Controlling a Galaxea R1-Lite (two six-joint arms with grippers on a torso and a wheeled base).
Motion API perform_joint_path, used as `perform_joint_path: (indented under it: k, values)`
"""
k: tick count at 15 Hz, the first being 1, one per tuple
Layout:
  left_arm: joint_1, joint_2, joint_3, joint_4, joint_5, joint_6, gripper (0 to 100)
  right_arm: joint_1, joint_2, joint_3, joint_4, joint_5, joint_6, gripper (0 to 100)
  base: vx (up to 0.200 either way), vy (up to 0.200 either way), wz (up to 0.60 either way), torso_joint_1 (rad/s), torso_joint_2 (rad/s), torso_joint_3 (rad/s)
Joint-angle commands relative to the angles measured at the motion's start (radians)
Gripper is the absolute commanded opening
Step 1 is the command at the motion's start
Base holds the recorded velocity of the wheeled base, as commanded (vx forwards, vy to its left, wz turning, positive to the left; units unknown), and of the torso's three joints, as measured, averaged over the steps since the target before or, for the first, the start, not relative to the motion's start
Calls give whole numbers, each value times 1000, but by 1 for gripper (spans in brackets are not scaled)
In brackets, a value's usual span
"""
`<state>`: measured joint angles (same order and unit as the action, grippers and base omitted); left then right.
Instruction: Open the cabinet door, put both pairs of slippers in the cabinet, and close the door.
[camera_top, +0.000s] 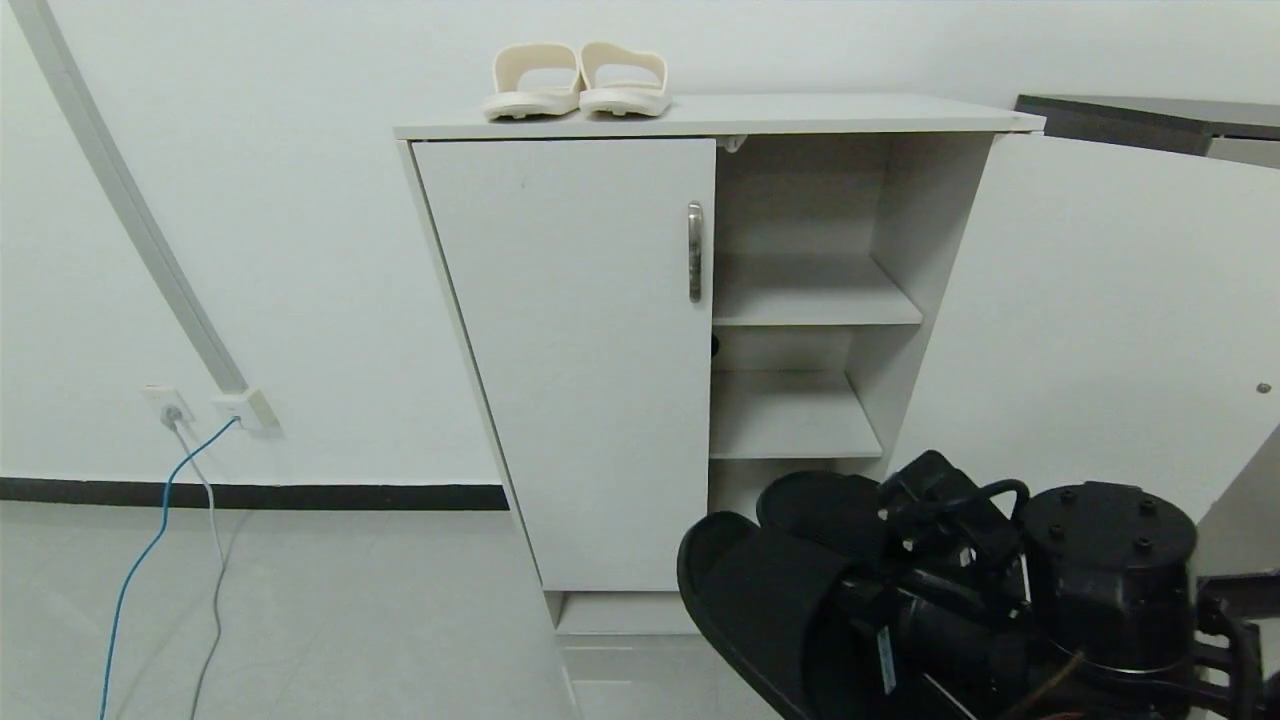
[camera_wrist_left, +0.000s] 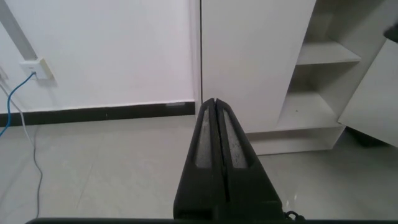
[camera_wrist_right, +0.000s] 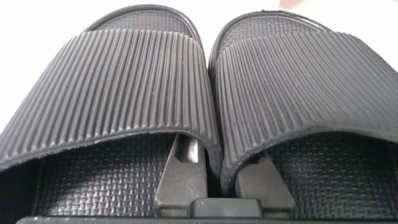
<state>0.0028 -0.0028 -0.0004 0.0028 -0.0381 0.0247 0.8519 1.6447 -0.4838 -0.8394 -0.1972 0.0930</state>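
A white cabinet (camera_top: 560, 360) stands against the wall, its left door shut with a metal handle (camera_top: 694, 251) and its right door (camera_top: 1100, 320) swung open, showing bare shelves (camera_top: 810, 300). A cream pair of slippers (camera_top: 578, 80) rests on the cabinet top. My right gripper (camera_wrist_right: 214, 165) is shut on the black pair of slippers (camera_top: 790, 580), its fingers (camera_wrist_right: 186, 177) under the straps and pinching the two inner edges together, low in front of the open side. My left gripper (camera_wrist_left: 215, 134) is shut with nothing in it, held above the floor left of the cabinet (camera_wrist_left: 255, 62).
A wall socket (camera_top: 165, 405) with blue and grey cables (camera_top: 150, 545) trailing to the floor sits at the left. A grey conduit (camera_top: 120, 190) runs up the wall. A dark tabletop (camera_top: 1150, 115) lies behind the open door. Tiled floor (camera_top: 300, 620) spreads in front.
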Motion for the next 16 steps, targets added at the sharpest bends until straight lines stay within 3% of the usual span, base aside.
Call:
perform_joint_path:
  k: [1,6,9,14,16]
  values:
    - [0,3,-1,0,0,-2,0,36,132,-87,-33,-96,60,0,0,0,0,0,0,0]
    - [0,3,0,0,1,-3,0,59,254,-167,-46,-291,67,0,0,0,0,0,0,0]
    - [0,3,-1,0,1,-3,0,67,307,-193,-66,-403,70,0,0,-200,0,2,6,-1]
    - [0,3,0,0,1,-3,0,61,400,-208,-167,-490,86,0,0,-200,0,0,-1,1]
    - [0,3,0,0,1,-3,0,45,414,-214,-173,-490,86,0,0,0,0,0,0,0]
